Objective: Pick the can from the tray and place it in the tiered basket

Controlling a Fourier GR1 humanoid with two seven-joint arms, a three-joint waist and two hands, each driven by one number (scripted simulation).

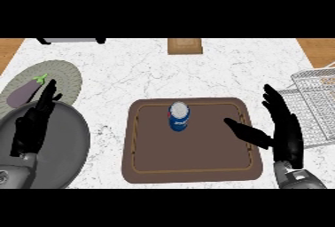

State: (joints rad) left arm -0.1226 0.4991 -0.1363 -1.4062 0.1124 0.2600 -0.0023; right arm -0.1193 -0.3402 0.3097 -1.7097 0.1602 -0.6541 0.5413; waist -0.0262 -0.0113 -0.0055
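A blue can (179, 117) with a silver top stands upright in the upper middle of the brown tray (150, 159). My right hand (285, 133) hovers open over the tray's right edge, fingers straight and thumb pointing left toward the can, a short gap away from it. The white wire tiered basket (314, 104) sits at the right edge, just beyond that hand. At the left, my left hand (34, 124) rests open with fingers up.
A large grey plate (65, 146) lies under my left hand. A purple eggplant (26, 94) lies on a round woven mat (62, 77) at the far left. A small brown box (185, 46) sits at the counter's back edge.
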